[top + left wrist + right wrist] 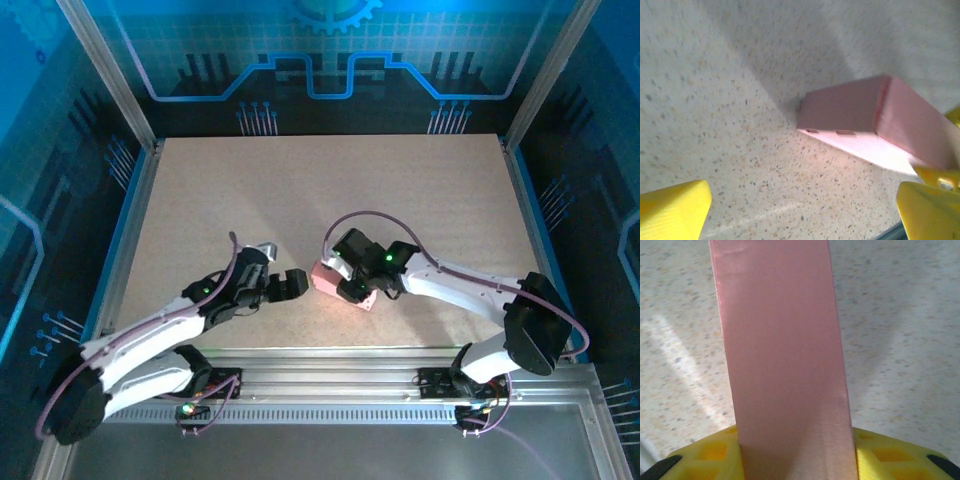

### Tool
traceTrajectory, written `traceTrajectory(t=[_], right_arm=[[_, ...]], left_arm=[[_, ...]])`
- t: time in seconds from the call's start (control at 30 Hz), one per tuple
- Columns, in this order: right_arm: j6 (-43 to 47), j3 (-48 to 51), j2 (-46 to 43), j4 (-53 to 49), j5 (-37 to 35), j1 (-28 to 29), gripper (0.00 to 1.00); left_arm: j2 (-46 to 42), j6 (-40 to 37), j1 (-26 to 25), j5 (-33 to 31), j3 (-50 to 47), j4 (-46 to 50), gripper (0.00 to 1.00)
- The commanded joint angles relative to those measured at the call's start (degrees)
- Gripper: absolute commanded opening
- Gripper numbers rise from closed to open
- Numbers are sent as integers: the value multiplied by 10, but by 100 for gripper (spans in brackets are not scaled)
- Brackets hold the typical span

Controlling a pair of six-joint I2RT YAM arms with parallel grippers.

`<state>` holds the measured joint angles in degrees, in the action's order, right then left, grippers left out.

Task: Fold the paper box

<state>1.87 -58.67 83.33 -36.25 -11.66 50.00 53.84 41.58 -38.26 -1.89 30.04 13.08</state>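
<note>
Top view: paper box point(322, 277), folded into closed block, is held above tabletop's point(300, 190) near part, about centre. Right gripper point(352, 283) clamps it, carrying it. Left gripper point(290, 285) just beside.
Left wrist: left gripper point(800, 215) jaws wide, empty; paper box point(855, 112) ahead.
Right wrist: yellow fingers point(890, 460) pinch paper box point(785, 350) sides.

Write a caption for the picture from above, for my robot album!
The right gripper grips the pink paper box above the speckled table, with the open left gripper close beside it.
</note>
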Motion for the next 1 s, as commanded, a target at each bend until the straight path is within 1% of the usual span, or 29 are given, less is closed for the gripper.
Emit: traceTrajectory(t=[0.0, 0.07, 0.1, 0.23, 0.33, 0.43, 0.53, 0.57, 0.63, 0.67, 0.7, 0.73, 0.77, 0.8, 0.87, 0.97], right_arm=[[21, -34, 3, -1, -78, -28, 41], [41, -55, 21, 6, -129, -37, 41], [53, -68, 39, 14, -161, -41, 42], [101, -118, 121, 54, -276, -54, 43], [151, -144, 184, 121, -349, -54, 43], [180, -161, 236, 175, -382, -53, 43], [193, -167, 270, 200, -384, -47, 44], [193, -169, 277, 199, -380, -45, 48], [176, -177, 277, 173, -357, -39, 66], [174, -176, 268, 165, -335, -34, 75], [172, -170, 254, 159, -310, -30, 82], [166, -164, 240, 156, -282, -28, 86], [157, -155, 220, 151, -240, -29, 93], [145, -144, 200, 151, -209, -34, 95], [110, -121, 164, 158, -159, -52, 95], [11, -79, 110, 168, -82, -110, 94]], left_arm=[[-95, -50, -2, -80, -5, 36, 99], [-138, -58, 2, -116, -16, 58, 99], [-153, -59, 9, -123, -17, 70, 99], [-161, -57, 30, -117, -20, 96, 99], [-146, -55, 32, -111, -22, 91, 99], [-133, -56, 34, -108, -20, 87, 99], [-129, -58, 38, -107, -17, 91, 99], [-130, -58, 40, -108, -17, 91, 99], [-130, -60, 43, -107, -17, 91, 99], [-130, -61, 45, -107, -16, 91, 99], [-130, -64, 46, -107, -16, 91, 99], [-128, -66, 48, -107, -16, 89, 99], [-126, -69, 52, -105, -16, 86, 99], [-122, -72, 55, -105, -17, 82, 99], [-112, -79, 62, -100, -19, 64, 99], [-82, -99, 76, -89, -22, 19, 99]])
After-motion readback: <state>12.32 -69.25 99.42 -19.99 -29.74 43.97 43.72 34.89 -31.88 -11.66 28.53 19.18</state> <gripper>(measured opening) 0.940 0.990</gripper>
